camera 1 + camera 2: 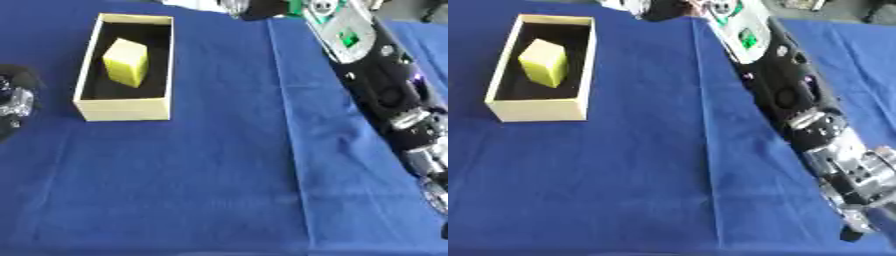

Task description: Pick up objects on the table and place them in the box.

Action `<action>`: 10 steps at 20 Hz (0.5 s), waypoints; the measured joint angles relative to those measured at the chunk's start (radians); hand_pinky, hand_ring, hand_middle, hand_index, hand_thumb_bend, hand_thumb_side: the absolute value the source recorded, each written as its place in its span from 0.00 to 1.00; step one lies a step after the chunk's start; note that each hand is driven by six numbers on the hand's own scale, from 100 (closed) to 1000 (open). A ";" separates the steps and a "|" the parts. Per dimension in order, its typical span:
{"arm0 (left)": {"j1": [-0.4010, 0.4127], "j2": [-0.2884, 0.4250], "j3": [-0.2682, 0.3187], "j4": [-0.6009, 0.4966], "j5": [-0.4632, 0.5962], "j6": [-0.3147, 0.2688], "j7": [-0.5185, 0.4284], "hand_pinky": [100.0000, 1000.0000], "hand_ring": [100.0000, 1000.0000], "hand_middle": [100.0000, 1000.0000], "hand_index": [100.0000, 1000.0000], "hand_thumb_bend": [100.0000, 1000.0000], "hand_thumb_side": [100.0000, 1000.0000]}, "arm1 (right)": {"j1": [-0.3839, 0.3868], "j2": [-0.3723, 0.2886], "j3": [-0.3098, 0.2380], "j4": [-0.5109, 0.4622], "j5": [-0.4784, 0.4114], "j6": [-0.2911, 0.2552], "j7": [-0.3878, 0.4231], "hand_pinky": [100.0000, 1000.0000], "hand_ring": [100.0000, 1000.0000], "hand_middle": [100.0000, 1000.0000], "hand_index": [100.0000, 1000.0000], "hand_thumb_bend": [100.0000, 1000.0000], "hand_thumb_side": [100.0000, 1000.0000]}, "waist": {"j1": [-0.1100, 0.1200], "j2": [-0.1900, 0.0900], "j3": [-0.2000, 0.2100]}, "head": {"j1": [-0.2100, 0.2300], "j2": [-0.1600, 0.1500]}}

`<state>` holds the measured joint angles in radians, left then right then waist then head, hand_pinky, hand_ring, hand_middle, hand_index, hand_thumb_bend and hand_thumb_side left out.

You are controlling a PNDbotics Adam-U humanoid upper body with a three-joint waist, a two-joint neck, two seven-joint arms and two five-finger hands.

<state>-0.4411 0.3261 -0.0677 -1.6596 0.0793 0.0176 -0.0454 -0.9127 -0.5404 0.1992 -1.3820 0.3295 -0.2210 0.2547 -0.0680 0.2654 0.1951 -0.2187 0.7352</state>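
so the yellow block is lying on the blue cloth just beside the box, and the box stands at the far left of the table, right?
Not quite. The yellow block is inside the box, on its dark floor, not on the blue cloth beside it; the left eye view shows this clearly. The box does stand at the far left of the table.

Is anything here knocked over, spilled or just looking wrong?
Nothing stands out. The yellow block lies tilted inside the open box, which sits squarely on the blue cloth. A crease runs down the cloth, but nothing is spilled or damaged. The robot's right arm stretches along the right side.
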 measured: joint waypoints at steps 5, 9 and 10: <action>0.002 0.000 0.005 0.000 -0.009 0.006 0.041 0.40 0.57 0.50 0.51 0.00 0.21 | 0.105 -0.064 -0.038 -0.077 -0.080 0.042 -0.022 0.78 0.86 0.87 0.93 0.00 0.09 | 0.012 0.000 -0.029 | 0.012 0.000; 0.003 0.000 0.007 0.000 -0.012 0.011 0.070 0.39 0.56 0.50 0.47 0.00 0.22 | 0.181 -0.100 -0.071 -0.127 -0.124 0.067 -0.044 0.78 0.85 0.85 0.92 0.00 0.10 | 0.018 0.005 -0.041 | 0.019 0.000; 0.004 0.000 0.008 0.000 -0.012 0.012 0.077 0.39 0.56 0.50 0.47 0.00 0.22 | 0.199 -0.107 -0.079 -0.136 -0.132 0.071 -0.050 0.78 0.85 0.84 0.92 0.00 0.11 | 0.020 0.006 -0.045 | 0.021 0.000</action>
<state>-0.4374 0.3261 -0.0594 -1.6592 0.0670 0.0300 0.0313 -0.7140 -0.6471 0.1202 -1.5184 0.1972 -0.1496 0.2051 -0.0478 0.2716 0.1504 -0.1981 0.7357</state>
